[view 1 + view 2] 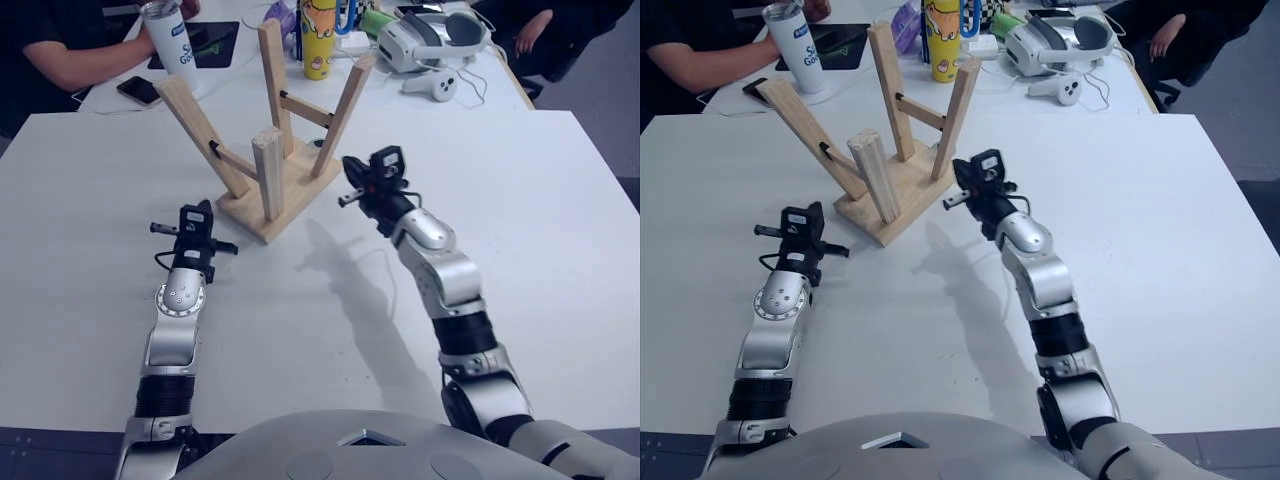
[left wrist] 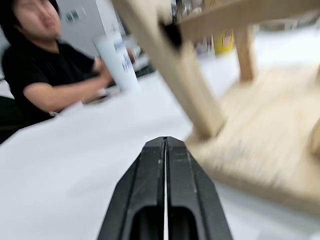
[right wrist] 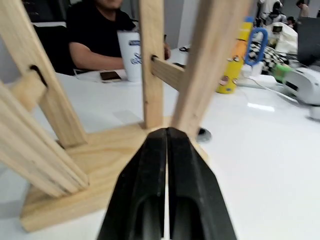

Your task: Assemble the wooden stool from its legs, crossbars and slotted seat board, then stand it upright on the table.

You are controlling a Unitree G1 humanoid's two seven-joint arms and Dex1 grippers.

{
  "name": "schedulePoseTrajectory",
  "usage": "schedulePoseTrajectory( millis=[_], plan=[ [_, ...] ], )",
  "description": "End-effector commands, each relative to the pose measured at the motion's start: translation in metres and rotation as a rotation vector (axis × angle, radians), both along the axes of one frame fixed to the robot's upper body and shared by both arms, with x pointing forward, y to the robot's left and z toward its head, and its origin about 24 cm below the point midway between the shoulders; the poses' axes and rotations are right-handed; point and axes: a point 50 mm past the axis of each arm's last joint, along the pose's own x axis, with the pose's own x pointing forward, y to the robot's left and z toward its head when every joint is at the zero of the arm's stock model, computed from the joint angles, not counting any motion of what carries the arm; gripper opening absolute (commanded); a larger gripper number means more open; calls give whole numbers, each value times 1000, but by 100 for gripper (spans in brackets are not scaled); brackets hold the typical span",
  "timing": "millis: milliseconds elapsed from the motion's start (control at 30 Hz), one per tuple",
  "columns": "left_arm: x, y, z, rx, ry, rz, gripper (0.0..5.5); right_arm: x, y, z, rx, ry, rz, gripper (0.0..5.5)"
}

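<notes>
Wooden stool (image 1: 268, 175) in the upper middle of the left eye view, upside down on the white table (image 1: 520, 250). Slotted seat board (image 1: 300, 190) flat on the tabletop, 4 legs (image 1: 204, 134) pointing up and splayed outward. 2 crossbars (image 1: 305, 108) seen, each bridging a pair of legs and entering a slot in the leg. Judged assembled, or very nearly so. How firmly each joint is seated: too small to tell.

Left gripper (image 1: 196, 218) at left centre of the frame, below and left of the seat board's near corner, apart from the wood. Fingers (image 2: 152, 165) pressed fully together, nothing between them. Right gripper (image 1: 357, 175) just right of the seat board, near the foot of the right-hand leg, closed tight as well and empty. Touching the wood or not: cannot tell.

Left to do, by this reading: turning the stool over so that the seat faces up and all 4 legs rest on the table. Probably calls for opening both grippers and taking hold of legs or seat edge on opposite sides before the flip.
</notes>
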Motion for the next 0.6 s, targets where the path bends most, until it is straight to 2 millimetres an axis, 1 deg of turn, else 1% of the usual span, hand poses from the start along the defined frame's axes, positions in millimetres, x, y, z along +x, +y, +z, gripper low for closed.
schedulePoseTrajectory(
  millis=[33, 133, 233, 333, 433, 533, 600],
  plan=[
    [25, -4, -9, 69, 96, -50, 3, 23, 18, 3, -46, -48, 96, 0],
    [37, -4, -18, 101, 178, -67, 3, 31, 34, 7, -55, -76, 245, 0],
    [48, 3, -19, 111, 217, -42, 3, 31, 54, 9, -60, -110, 408, 0],
    [53, 10, -21, 119, 243, -44, 3, 23, 77, 7, -76, -122, 571, 0],
    [56, 14, -24, 119, 266, -54, 3, 14, 92, 2, -90, -121, 680, 0],
    [61, 16, -25, 118, 276, -75, 3, 7, 99, -5, -97, -100, 732, 0],
    [62, 16, -26, 115, 283, -89, 3, 7, 100, -12, -124, -85, 671, 0]
  ],
)
